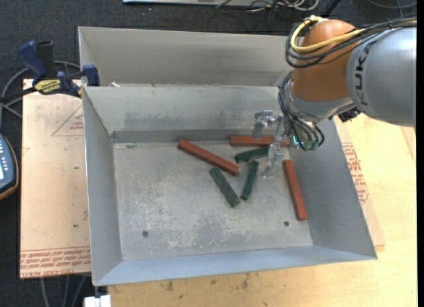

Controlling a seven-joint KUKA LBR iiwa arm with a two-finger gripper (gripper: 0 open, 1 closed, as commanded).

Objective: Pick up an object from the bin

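Observation:
My gripper (268, 145) hangs open at the back right of the bin. One finger (264, 122) stands behind a long red stick (249, 140), the other (271, 165) in front of a short green stick (248, 156), so the right ends of both lie between the fingers. A green stick (250, 180) lies just left of the near finger, and a long red stick (295, 189) lies just right of it. Whether the fingers touch any stick I cannot tell.
Another long red stick (207, 156) lies slanted left of the gripper, with a further green stick (224, 187) below it. The bin's back wall and right wall are close to the gripper. The arm with its orange cover and cables comes in from the right.

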